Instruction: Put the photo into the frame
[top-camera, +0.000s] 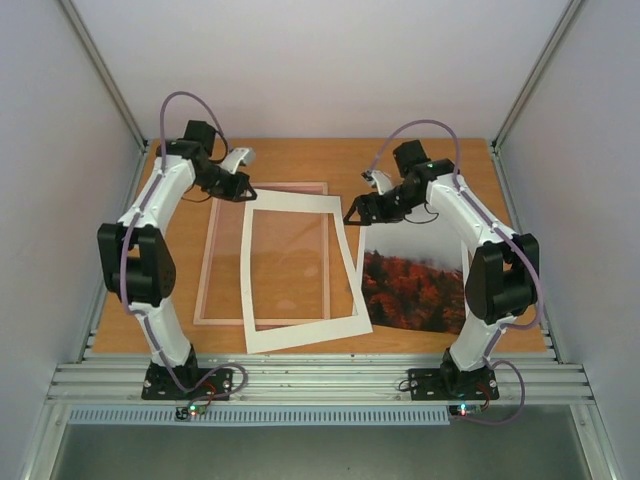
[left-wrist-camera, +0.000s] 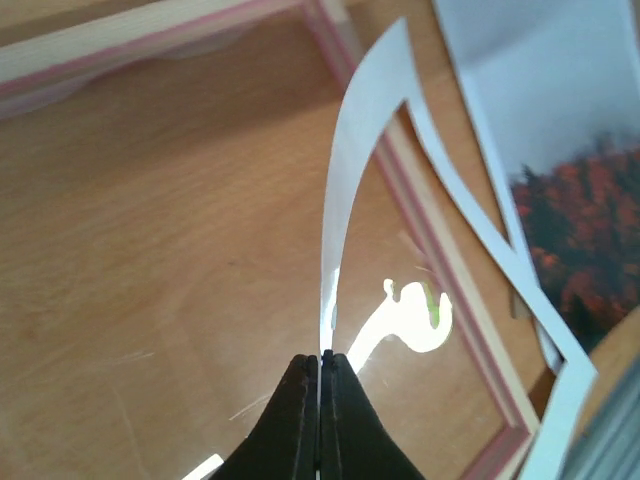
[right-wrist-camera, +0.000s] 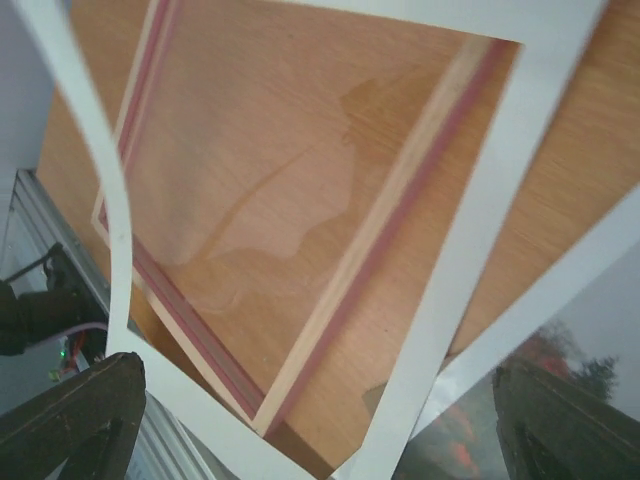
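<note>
The frame (top-camera: 208, 285), pale pink with a clear pane, lies flat on the table's left half. A white cardboard mat (top-camera: 298, 337) lies skewed over it. My left gripper (top-camera: 243, 189) is shut on the mat's far left corner and lifts it; in the left wrist view the mat (left-wrist-camera: 350, 150) rises edge-on from the closed fingers (left-wrist-camera: 300, 410) above the frame (left-wrist-camera: 430, 240). The photo (top-camera: 412, 285) lies face up at the right, its left edge under the mat. My right gripper (top-camera: 352, 212) hangs open over the mat's far right corner; the mat's strip (right-wrist-camera: 480, 230) lies below its wide-apart fingers (right-wrist-camera: 70, 420).
Grey enclosure walls stand on both sides and at the back. A ribbed metal rail (top-camera: 320, 380) runs along the near edge, with the arm bases on it. Bare wood table (top-camera: 300, 160) shows behind the frame.
</note>
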